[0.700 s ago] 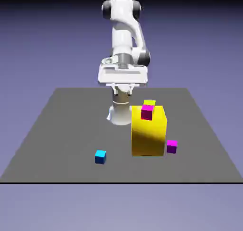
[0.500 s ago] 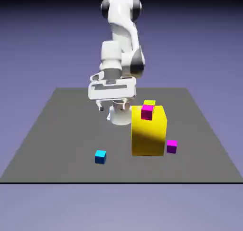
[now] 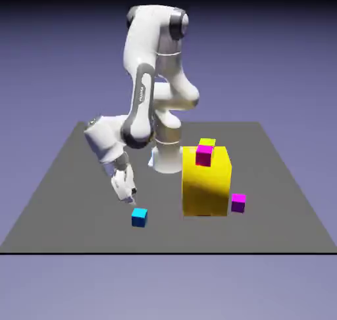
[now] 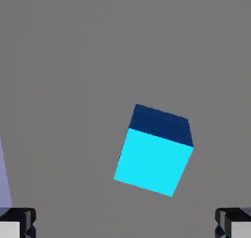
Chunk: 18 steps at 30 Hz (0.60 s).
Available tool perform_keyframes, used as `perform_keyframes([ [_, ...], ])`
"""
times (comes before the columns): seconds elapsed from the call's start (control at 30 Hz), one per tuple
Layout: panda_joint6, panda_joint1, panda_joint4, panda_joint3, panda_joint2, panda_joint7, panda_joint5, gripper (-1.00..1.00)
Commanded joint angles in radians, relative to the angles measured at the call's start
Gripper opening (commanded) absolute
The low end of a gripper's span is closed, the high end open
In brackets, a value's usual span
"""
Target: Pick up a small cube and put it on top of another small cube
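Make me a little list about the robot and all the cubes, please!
robot hand: gripper open, empty, just above the blue cube
blue cube: cyan cube on the grey table, between the fingertips in the hand view, not touched yet
goal cube: yellow-green cube behind the pink one, at the top of the big yellow block
pink cubes: one magenta cube on top of the block, another on the table beside it

Seen from across and above the worktop (image 3: 59, 180) in the wide exterior view, and close above it from the hand, both sharing the cyan cube (image 3: 139, 216) (image 4: 154, 154).
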Motion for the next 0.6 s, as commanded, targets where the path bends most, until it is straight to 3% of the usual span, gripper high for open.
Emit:
perform_keyframes([
  [0.0, -0.014, -0.005, 0.007, -0.005, 0.017, 0.012, 0.019, 0.0],
  [0.2, 0.079, -0.003, 0.053, 0.082, 0.193, -0.123, 0.207, 0.0],
  [0.23, 0.079, -0.003, 0.053, 0.082, 0.194, -0.123, 0.207, -1.0],
  [0.43, -0.019, 0.0, 0.008, -0.007, 0.014, 0.012, 0.025, -1.0],
  [0.57, -0.188, 0.051, 0.035, 0.057, -0.121, 0.004, -0.015, -1.0],
])
